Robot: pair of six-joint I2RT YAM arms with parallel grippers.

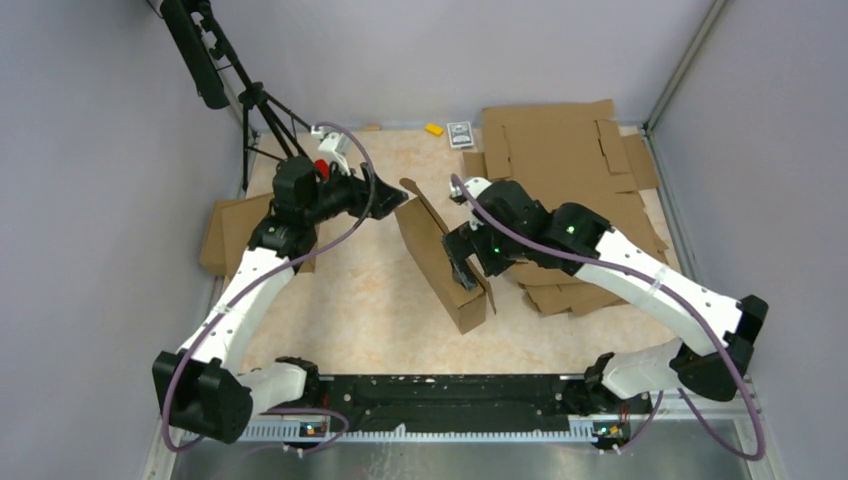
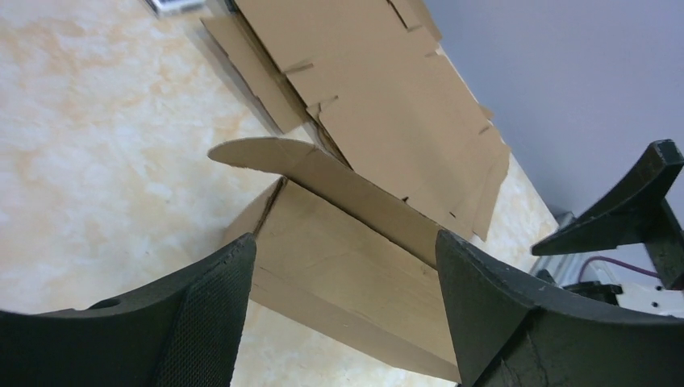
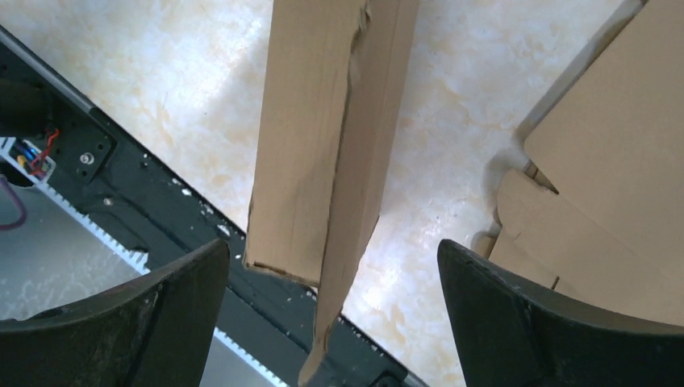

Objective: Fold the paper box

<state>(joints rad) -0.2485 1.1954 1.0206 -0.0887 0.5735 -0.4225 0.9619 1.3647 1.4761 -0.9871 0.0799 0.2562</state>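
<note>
The paper box (image 1: pixel 440 255) stands partly folded in the middle of the table, long and narrow, with a flap raised along its long right side. My left gripper (image 1: pixel 388 200) is open just left of the box's far end. In the left wrist view the box (image 2: pixel 355 266) lies beyond the open gripper (image 2: pixel 345 240), and its curved flap (image 2: pixel 266 153) stands up. My right gripper (image 1: pixel 466 268) is open over the box's near right side. In the right wrist view the box's wall (image 3: pixel 323 121) runs between the spread fingers of that gripper (image 3: pixel 332 246), untouched.
A pile of flat slotted cardboard sheets (image 1: pixel 570 160) lies at the back right, under the right arm. Smaller cardboard pieces (image 1: pixel 225 235) lie at the left edge. A tripod (image 1: pixel 250 100) stands at the back left. A yellow item (image 1: pixel 433 129) and a small pack (image 1: pixel 460 135) sit at the back.
</note>
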